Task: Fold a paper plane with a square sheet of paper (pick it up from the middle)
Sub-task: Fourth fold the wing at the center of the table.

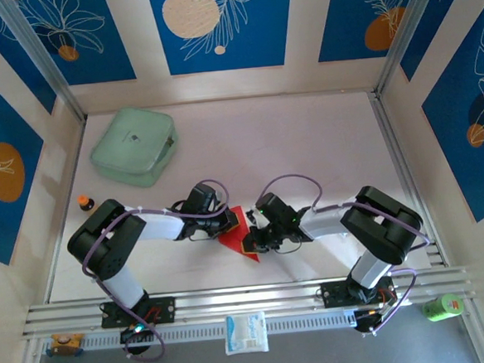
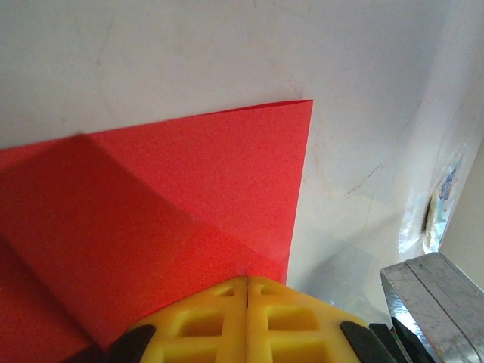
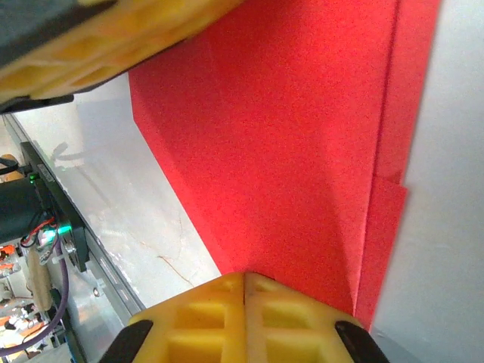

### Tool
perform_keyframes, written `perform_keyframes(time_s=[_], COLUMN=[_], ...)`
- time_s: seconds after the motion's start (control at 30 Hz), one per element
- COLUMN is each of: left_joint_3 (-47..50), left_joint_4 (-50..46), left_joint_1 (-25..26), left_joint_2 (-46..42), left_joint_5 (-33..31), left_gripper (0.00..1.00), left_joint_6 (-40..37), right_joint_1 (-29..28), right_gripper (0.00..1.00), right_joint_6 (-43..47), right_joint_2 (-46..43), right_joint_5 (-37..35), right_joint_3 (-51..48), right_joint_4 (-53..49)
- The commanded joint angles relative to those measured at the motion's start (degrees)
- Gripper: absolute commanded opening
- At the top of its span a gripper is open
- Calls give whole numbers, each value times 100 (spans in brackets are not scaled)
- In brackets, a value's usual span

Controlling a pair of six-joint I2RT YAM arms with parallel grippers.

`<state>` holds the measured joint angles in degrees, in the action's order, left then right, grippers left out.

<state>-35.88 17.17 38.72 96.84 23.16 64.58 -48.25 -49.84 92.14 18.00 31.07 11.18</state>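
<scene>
Square sheet of paper (image 1: 233, 234), part-folded, lies flat at the near middle of the surface (image 1: 306, 144), my left tool (image 2: 247, 281) and right tool (image 3: 246, 276) both closed tight with tips on it, apparently pinching it; risk: uneven tip pressure could drag it and skew the crease.

no text can be read

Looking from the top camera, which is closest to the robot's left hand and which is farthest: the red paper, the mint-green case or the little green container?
1. The folded bright red paper, right at the left hand, mid-table.
2. The mint-green rounded square case, at the back left.
3. The small green container, far right, past the near rail.
</scene>
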Motion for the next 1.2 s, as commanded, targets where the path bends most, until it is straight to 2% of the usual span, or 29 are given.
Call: perform_keyframes(time_s=[0.0, 0.27, 0.5, 0.77, 0.93, 1.17], left_joint_3=[121, 155, 148, 133, 155, 151], left_joint_4=[-391, -346, -319, -320, -319, -232], left_joint_1=[-30, -27, -24, -28, -30, -22], left_joint_2=[151, 173, 193, 143, 99, 160], left_joint_5=[-337, -346, -329, -310, -324, -268], left_gripper=[0, 0, 0, 0, 0, 0], left_joint_6=[-15, 30, 32, 6, 3, 22], right_joint_1=[-115, -175, -378, -291, -95, 223], right_gripper=[3, 3, 3, 3, 3, 4], right_joint_6=[-77, -200, -446, -131, 98, 162], right_joint_2=[-63, -603, -1305, -2054, -1734, -629], right_joint_5=[125, 105, -230, -104, 79, -19], right_joint_3=[-362, -954, -1434, -666, -153, 600], right_joint_4=[-473, -382, -592, -1275, -1210, -1148])
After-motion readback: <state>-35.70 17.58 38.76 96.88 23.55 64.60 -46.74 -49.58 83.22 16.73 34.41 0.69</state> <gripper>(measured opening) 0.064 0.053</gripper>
